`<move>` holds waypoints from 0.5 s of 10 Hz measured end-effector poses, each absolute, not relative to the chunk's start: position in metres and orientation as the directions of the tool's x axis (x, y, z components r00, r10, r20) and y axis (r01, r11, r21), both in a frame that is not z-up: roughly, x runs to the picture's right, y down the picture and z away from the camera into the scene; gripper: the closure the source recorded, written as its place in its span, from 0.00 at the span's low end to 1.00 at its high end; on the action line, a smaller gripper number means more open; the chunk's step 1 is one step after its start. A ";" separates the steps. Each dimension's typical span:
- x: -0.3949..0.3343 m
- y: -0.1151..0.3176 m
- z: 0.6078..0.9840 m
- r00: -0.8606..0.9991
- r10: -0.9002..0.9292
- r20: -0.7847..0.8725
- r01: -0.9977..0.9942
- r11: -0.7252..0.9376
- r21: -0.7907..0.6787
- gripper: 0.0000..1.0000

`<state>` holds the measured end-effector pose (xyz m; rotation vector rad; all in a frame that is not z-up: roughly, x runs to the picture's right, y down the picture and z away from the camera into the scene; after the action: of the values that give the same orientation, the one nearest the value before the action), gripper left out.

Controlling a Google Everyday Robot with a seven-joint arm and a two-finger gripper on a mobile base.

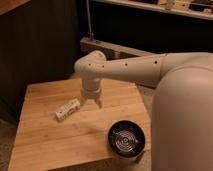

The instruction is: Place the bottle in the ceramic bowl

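Reading left to right. Wooden desk (40, 140) is carrying both task items. White plastic bottle (67, 109) is lying on its side, left of centre on the desk. Its long axis is running diagonally, low end pointing near-left and high end pointing at the pincer. Can't tell which end is carrying the cap.

Pincer (92, 103) is hanging just right of the bottle's high end, pointing down at the desk, jaws standing apart and gripping nothing. It's looking just beside the bottle; it isn't touching it. Arm (125, 70) is reaching in from the right.

Black ceramic bowl (113, 131) is sitting near the desk's front-right edge, well apart from the bottle, light rings showing inside, nothing in it. Robot body (185, 120) is filling the right side.

Handling, my read:
- Bottle is looking light, stiff and smooth, so it's probably skidding or spinning if one jaw hits first.
- Squarish body is offering flat faces. I'm suggesting a hold across the body at mid-length, jaws closing square to the long axis.
- I'm avoiding either end, where it's likely pivoting out.
- Bottle length is looking close to bowl width, so I'm expecting it to seat tilted. I'm favouring a low release, since glossy ceramic is chipping easily.
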<state>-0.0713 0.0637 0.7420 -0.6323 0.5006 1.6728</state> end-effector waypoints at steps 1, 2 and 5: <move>-0.060 0.048 0.760 -0.192 0.736 -0.650 -0.963 -0.268 -0.019 0.35; -0.051 0.039 0.773 -0.236 0.721 -0.651 -0.944 -0.329 -0.022 0.35; -0.034 0.005 0.814 -0.322 0.661 -0.678 -0.901 -0.433 0.005 0.35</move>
<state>-0.0343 0.0053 0.8137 -0.7442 0.4745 1.9122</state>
